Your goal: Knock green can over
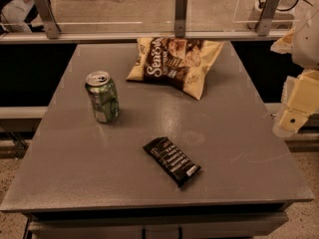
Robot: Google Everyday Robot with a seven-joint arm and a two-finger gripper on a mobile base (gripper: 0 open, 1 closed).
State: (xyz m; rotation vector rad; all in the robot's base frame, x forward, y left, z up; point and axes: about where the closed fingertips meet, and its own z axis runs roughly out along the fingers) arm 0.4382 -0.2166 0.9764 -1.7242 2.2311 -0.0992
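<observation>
On the left half of the grey bench, in the camera view, the green can stands upright, its silver pull-tab top facing up and pale label patches showing on its side. It sits apart from everything else, with bare surface all round it. Behind it and to the right, near the far edge, a cream-and-brown chip bag lies flat with its printed face up. Nearer the front edge, about mid-bench, a black snack bar wrapper lies at a slant, one end pointing toward the can and the other toward the front right corner; it touches neither the can nor the bag.

At the right margin of the view the robot's cream-coloured arm comes down from the top corner, and the end effector hangs beyond the right edge of the bench, well apart from the can and clear of all three items. It is fully open; it grasps nothing visible. Along the back runs a clear barrier held by metal posts.
</observation>
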